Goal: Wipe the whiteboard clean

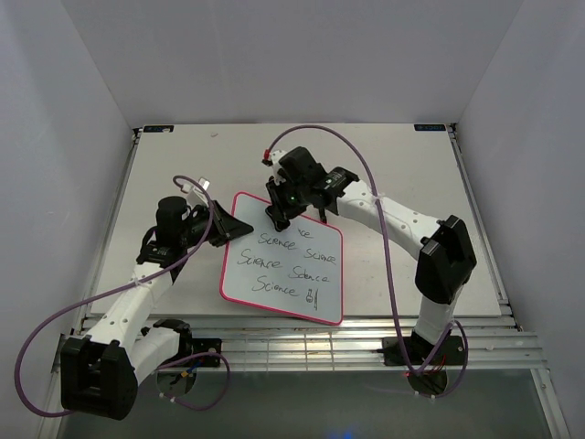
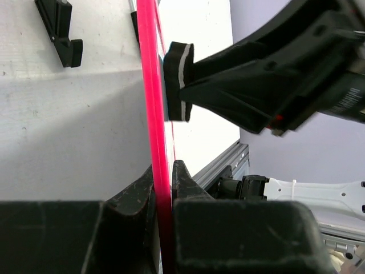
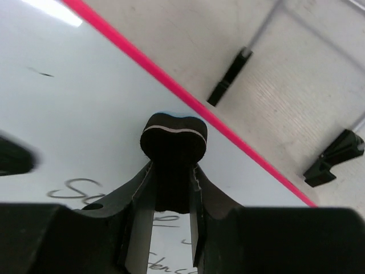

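The whiteboard (image 1: 285, 274) has a pink-red frame and lies mid-table, with rows of black "Science" writing across its middle and lower part. Its upper area near the eraser is white. My left gripper (image 1: 218, 226) is shut on the board's left frame edge (image 2: 149, 85), which runs between the fingertips of the left gripper (image 2: 163, 171). My right gripper (image 1: 280, 212) is shut on a small black eraser (image 3: 173, 141), which presses on the board's upper part close to the frame. The eraser (image 2: 178, 83) also shows edge-on against the board.
Two small black pieces (image 3: 228, 77) (image 3: 336, 157) lie on the table beyond the board's top edge, and another black piece (image 2: 60, 28) shows in the left wrist view. White walls enclose the table (image 1: 411, 165). A metal rail (image 1: 366, 343) runs along the near edge. Purple cables (image 1: 366, 174) loop over both arms.
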You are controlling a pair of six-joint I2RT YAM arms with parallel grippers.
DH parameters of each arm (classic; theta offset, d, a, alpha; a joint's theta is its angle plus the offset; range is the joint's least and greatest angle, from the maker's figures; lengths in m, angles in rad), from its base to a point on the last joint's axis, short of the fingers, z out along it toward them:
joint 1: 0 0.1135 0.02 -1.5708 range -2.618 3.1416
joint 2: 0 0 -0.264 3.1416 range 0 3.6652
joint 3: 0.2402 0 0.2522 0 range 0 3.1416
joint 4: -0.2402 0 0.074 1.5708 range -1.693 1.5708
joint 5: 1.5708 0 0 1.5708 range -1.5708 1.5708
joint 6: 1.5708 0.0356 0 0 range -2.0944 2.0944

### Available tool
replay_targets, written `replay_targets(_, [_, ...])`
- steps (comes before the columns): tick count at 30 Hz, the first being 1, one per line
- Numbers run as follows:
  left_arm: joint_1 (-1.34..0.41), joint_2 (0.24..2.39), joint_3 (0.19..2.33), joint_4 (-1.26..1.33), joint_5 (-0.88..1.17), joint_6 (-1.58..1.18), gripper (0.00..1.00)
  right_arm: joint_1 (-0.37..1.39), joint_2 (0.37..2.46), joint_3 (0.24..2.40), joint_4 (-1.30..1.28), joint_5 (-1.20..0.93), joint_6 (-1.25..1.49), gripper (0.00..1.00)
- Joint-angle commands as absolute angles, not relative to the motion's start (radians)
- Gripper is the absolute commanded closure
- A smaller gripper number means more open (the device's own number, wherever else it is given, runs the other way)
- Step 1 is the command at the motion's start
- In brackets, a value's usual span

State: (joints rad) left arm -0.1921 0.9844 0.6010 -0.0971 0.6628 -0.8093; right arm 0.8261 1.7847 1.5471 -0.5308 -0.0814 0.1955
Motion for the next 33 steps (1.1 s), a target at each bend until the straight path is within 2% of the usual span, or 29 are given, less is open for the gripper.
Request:
replay_targets(1, [-0.226, 0.928, 0.658, 0.137, 0.830, -0.765, 1.00, 0.946, 1.848, 1.710, -0.517, -0.179, 0.195, 0.82])
replay_targets(6, [-0.227, 0.937, 0.666, 0.137, 0.845, -0.761, 1.00, 0.992, 1.920, 1.870, -0.535, -0.215, 0.170, 0.82])
replay_targets(11, [-0.227, 0.930, 0.669, 0.135, 0.848, -0.755, 1.00, 1.009, 2.077, 2.124, -0.704, -0.158, 0.135, 0.82])
replay_targets(13, [-0.227, 0.931, 0.667, 0.133, 0.850, -0.753, 1.00, 1.011, 2.103, 2.143, -0.727, -0.094, 0.133, 0.82])
replay_targets(19, [-0.227, 0.942, 0.667, 0.137, 0.841, -0.752, 1.00, 0.954, 2.065, 1.979, -0.747, 0.066, 0.179, 0.83])
replay_targets(27, [-0.227, 0.940, 0.669, 0.138, 0.836, -0.752, 1.00, 0.821, 2.022, 1.795, -0.746, 0.080, 0.203, 0.83])
replay_targets(33, [-0.229, 0.942, 0.658, 0.140, 0.816, -0.755, 1.00, 0.801, 1.935, 1.648, -0.706, 0.072, 0.184, 0.83])
